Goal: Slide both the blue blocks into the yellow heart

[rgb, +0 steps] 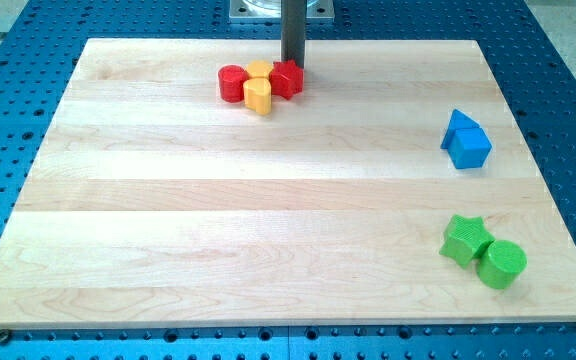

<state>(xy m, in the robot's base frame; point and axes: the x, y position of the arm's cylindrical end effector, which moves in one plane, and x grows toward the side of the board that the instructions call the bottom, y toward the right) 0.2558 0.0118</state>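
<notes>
Blue blocks: two are sitting touching each other at the view's right edge of the board, a little above mid-height. The upper one, a blue triangular block, is leaning against the blue cube just below and to its right.

Yellow heart: the yellow heart is lying near the view's top, left of centre, well apart from the blue pair and across much of the board from them. Its shape is hard to make out fully at this size.

Cluster around the heart: a second yellow block is sitting just behind it, a red cylinder is touching it on the view's left, and a red block of unclear shape is pressing in from the view's right. All four are huddling together.

My tip: my tip is standing at the top of the board, right at the back of the red block, apparently touching it, and far from both blue blocks.

Pincer state: the arm is carrying only the rod, so nothing is being grasped or released.

Green blocks: a green star and a green cylinder are resting touching each other near the view's bottom right, below the blue pair.

Board: the wooden board is lying on a blue perforated table.
</notes>
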